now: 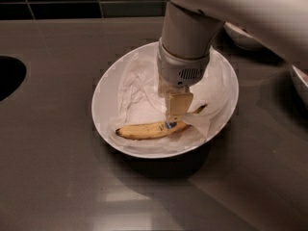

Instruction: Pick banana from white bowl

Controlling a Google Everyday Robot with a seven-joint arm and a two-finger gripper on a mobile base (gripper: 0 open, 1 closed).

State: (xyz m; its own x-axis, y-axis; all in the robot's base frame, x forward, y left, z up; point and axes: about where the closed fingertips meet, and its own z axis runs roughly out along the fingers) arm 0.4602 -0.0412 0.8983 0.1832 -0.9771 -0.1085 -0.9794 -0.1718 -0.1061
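The banana [144,129] lies on its side along the near part of the white bowl [103,88], on crumpled white paper [139,90]. It is yellow with brown blemishes and has a small blue sticker near its right half. Its dark right tip points up and to the right. My gripper [178,110] reaches down from the grey wrist [185,64] into the bowl. It sits right at the banana's right half, by the sticker. The wrist hides the middle of the bowl.
The bowl rests on a dark grey counter [72,186]. A smaller white bowl [243,38] sits at the back right, mostly hidden by my arm. Another rim [301,83] shows at the right edge. A dark round opening [7,76] is at the left edge.
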